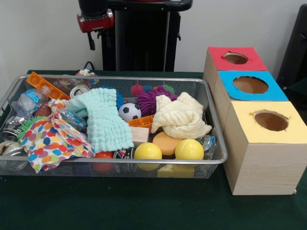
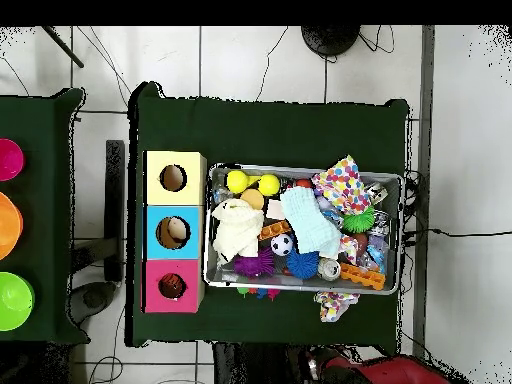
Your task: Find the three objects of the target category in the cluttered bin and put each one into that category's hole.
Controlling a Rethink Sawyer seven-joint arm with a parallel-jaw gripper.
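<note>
The silver wire-mesh bin [image 1: 211, 160] sits on the green table and also shows in the overhead view [image 2: 300, 168]. It holds two yellow balls [image 1: 147, 151] [image 1: 189, 149], an orange disc [image 1: 165, 141], a small soccer ball [image 1: 129, 111], a purple spiky ball [image 1: 151, 101], a mint cloth [image 1: 105, 120], a cream cloth [image 1: 180, 117], a polka-dot cloth [image 1: 48, 141], an orange brick [image 1: 45, 85], a plastic bottle [image 1: 31, 100] and cans [image 1: 12, 125]. Beside it stand three boxes with holes: red-topped [image 1: 216, 55], blue-topped [image 1: 228, 91], yellow-topped [image 1: 297, 129]. The gripper [image 1: 91, 42] hangs drawn back at the top, well behind the bin.
The black pedestal [image 1: 139, 38] stands behind the table. In the overhead view a second polka-dot cloth [image 2: 335, 305] and small coloured bits [image 2: 255, 292] lie on the table outside the bin. A side table holds pink [image 2: 8, 158], orange [image 2: 8, 225] and green [image 2: 14, 300] bowls.
</note>
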